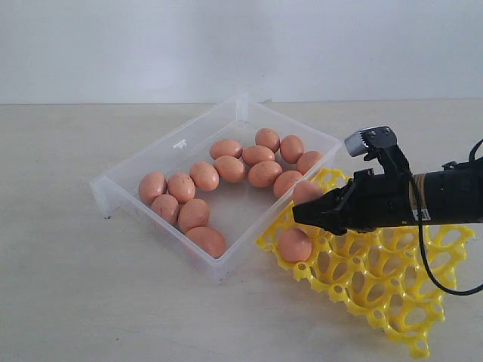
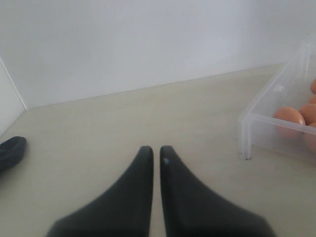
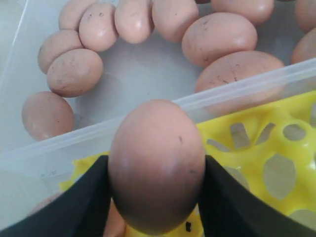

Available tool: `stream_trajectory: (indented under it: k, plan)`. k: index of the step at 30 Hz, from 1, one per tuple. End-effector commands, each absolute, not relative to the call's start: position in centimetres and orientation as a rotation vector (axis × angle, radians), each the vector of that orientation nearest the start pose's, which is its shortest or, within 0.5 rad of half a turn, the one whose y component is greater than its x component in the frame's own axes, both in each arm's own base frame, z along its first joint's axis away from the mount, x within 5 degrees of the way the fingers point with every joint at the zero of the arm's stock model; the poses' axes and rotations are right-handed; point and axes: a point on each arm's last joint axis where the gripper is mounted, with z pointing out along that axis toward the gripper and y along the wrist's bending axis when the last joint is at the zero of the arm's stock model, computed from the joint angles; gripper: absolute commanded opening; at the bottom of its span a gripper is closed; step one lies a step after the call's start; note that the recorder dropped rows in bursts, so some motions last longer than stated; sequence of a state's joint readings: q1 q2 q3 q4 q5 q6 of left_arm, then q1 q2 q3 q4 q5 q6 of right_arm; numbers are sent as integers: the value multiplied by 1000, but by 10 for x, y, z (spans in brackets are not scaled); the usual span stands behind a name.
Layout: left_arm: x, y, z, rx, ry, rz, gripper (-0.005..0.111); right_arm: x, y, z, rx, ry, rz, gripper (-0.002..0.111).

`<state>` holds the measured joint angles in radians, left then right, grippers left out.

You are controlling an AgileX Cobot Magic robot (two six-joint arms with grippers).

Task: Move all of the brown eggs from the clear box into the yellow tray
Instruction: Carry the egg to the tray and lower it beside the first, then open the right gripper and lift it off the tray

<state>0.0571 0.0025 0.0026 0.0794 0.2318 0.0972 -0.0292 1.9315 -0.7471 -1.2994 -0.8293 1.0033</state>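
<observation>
Brown eggs (image 1: 230,168) lie mostly in the clear box (image 1: 181,143), which sits on the bench (image 1: 75,302) a little left of the middle. They are bunched in a bent row, many of them touching, from the far right corner of the box round to its near side. The yellow tray (image 1: 392,302) lies on the bench just right of the box, pushed right up against the box's near right wall. A lone egg (image 1: 294,245) sits in a cup at the left corner of the tray, close beside that wall. The right end effector (image 1: 302,205) reaches in from the right, above the left part of the tray, and it is gripping a held egg (image 1: 307,191). In the right wrist view the held egg (image 3: 157,165) fills the gap between the two black fingers (image 3: 74,207), with one finger pressed on each side (the egg has a few tiny dark dots on it). It hangs over the spot where the box wall and the tray meet. The left end effector (image 2: 155,157) is over bare bench, apart from the box, with one box corner and a few eggs in its view. Its two fingers are closed almost together, with only a thin slit between them, and they hold nothing.
</observation>
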Motion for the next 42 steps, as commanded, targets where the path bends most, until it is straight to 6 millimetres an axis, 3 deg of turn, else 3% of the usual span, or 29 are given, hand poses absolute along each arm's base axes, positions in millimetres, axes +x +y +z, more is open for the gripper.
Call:
stream_trajectory:
  k: [1,4,10,12,18,20,31,38,42]
  plan:
    - [55,4,193,88,1709,175,4,313,56,118,-618,2150,794,0]
    - [55,4,193,88,1709,175,4,308,53,120,-764,2182,695,0]
    - [55,4,193,88,1709,175,4,308,51,118,-787,2205,655,1]
    - [55,4,193,88,1709,175,4,306,51,118,-818,2203,657,10]
    - [55,4,193,88,1709,175,4,305,51,117,-842,2202,657,53]
    - [55,4,193,88,1709,175,4,305,51,117,-841,2206,649,57]
    - [55,4,193,88,1709,175,4,308,50,139,-834,2147,599,57]
    - [55,4,193,88,1709,175,4,308,50,171,-777,2052,565,57]
    - [55,4,193,88,1709,175,4,306,51,198,-641,2005,595,55]
